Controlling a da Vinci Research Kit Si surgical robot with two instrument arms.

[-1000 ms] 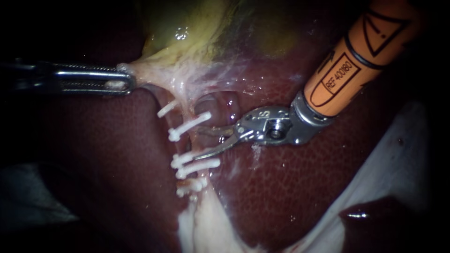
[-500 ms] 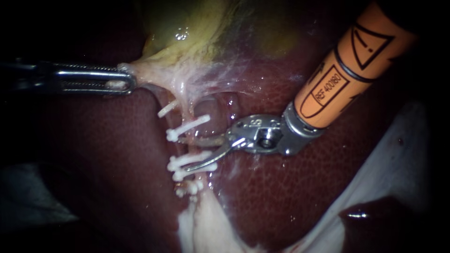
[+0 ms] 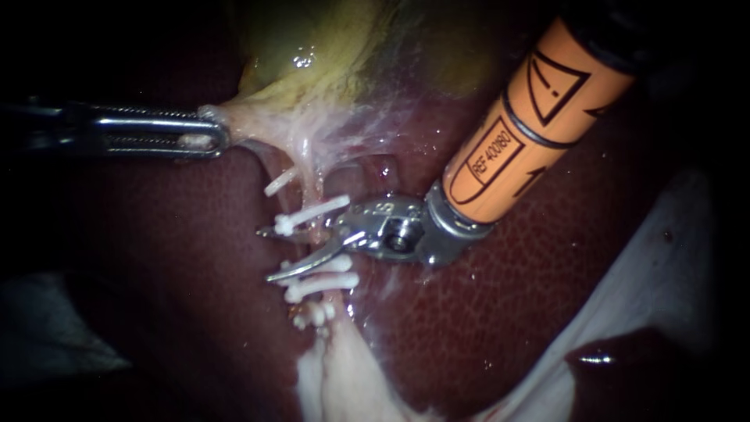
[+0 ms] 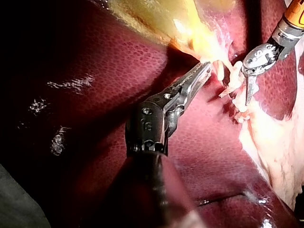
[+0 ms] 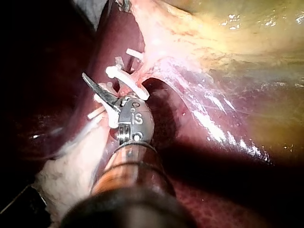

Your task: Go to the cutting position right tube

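The right instrument's pincer (image 3: 266, 254), a small steel pair of curved blades on an orange-sleeved shaft, has pushed in toward the thin pinkish tube (image 3: 319, 233) over the last second. A moment ago its tips stopped short on the near side of the tube, level with the clips. Now both blades reach across it and poke out on the far side. The pincer is released: a clear gap shows between the jaws, and the tube lies in that gap without being pinched.

One long white plastic clip (image 3: 312, 212) sits on the tube just above the upper blade. A pair of white plastic clips (image 3: 322, 273) sits just below the lower blade, with more further down the tube. So the blades bracket the bare stretch between clips, which I take to be the cutting spot. A second thin strand with its own short clip runs just beyond the tube on the far side, so I read this one as the right tube, though the blade tips come close to that neighbour.

Up the tube, the left instrument (image 3: 215, 137) has its slim steel pincer clenched on the pale stringy tissue (image 3: 234, 121) below the yellow-green gallbladder (image 3: 312, 62), holding it taut away from the dark red liver (image 3: 484, 312).

The approach looks essentially finished.
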